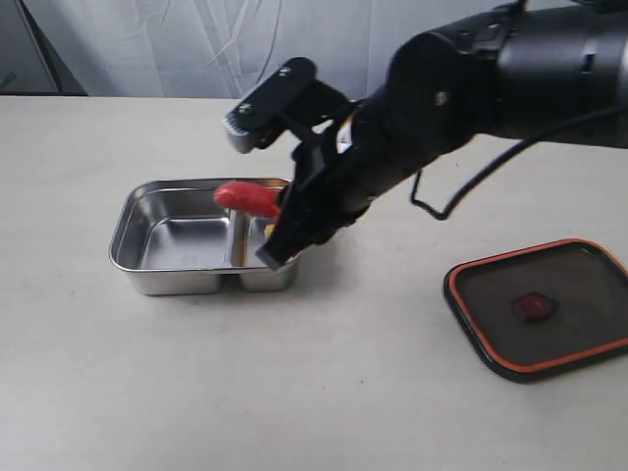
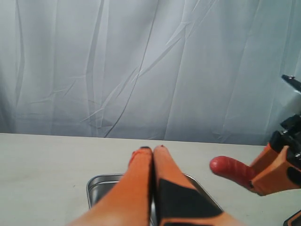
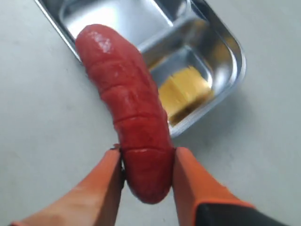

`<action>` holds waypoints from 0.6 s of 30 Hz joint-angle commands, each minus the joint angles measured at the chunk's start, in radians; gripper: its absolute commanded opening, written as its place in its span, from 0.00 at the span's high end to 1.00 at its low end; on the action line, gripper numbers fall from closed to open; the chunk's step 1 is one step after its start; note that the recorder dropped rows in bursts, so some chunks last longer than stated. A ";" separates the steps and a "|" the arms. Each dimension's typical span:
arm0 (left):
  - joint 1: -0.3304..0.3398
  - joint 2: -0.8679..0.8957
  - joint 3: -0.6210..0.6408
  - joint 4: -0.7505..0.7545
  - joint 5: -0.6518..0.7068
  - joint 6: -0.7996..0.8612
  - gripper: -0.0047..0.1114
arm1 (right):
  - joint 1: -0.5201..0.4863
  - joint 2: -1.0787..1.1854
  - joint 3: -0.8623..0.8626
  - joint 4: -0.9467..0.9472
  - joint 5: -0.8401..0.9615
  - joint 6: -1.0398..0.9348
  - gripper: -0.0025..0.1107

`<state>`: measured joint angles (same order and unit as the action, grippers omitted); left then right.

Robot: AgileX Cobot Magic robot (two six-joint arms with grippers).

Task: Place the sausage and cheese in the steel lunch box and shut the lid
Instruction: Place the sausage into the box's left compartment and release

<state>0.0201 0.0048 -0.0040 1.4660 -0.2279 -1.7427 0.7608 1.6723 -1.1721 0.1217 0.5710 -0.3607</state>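
- Over the rim of the steel lunch box (image 1: 126, 245), your right hand (image 3: 148, 157) pinches the sausage (image 3: 124, 103) by one end; the rest juts free.
- Expect a light, glossy, slippery toy. Its ribs give some bite, and a mid-body hold would pivot less. Whether it is soft I can't tell.
- Your left hand (image 2: 153, 155) is pressed together, empty.
- Count: one sausage, one cheese (image 3: 183, 89) in the smaller compartment, one box, one lid (image 1: 579, 285) on the tabletop (image 1: 294, 392), well apart.
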 commanded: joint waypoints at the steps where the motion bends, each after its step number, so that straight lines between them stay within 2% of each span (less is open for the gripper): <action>1: -0.003 -0.005 0.004 0.002 -0.005 -0.001 0.96 | 0.057 0.148 -0.156 0.022 -0.028 -0.030 0.99; 6: -0.003 -0.005 0.004 0.002 -0.005 -0.001 0.96 | 0.062 0.422 -0.478 0.016 0.114 0.024 0.99; 10: -0.003 -0.005 0.004 0.002 -0.005 -0.001 0.96 | 0.062 0.519 -0.570 0.045 0.046 0.024 0.96; 12: -0.003 -0.005 0.004 0.002 -0.005 -0.001 0.96 | 0.062 0.528 -0.572 0.047 0.041 0.030 0.78; 14: -0.003 -0.005 0.004 0.002 -0.005 -0.001 0.96 | 0.062 0.528 -0.572 0.039 0.040 0.059 0.47; 15: -0.003 -0.005 0.004 0.002 -0.005 -0.001 0.96 | 0.062 0.528 -0.572 0.039 0.041 0.059 0.37; 16: -0.003 -0.005 0.004 0.002 -0.005 -0.001 0.96 | 0.062 0.525 -0.572 0.039 0.056 0.059 0.37; 18: -0.003 -0.005 0.004 0.002 -0.005 -0.001 0.96 | 0.062 0.506 -0.572 0.037 0.105 0.059 0.47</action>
<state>0.0201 0.0048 -0.0040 1.4660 -0.2279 -1.7427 0.8211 2.2060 -1.7367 0.1669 0.6359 -0.3059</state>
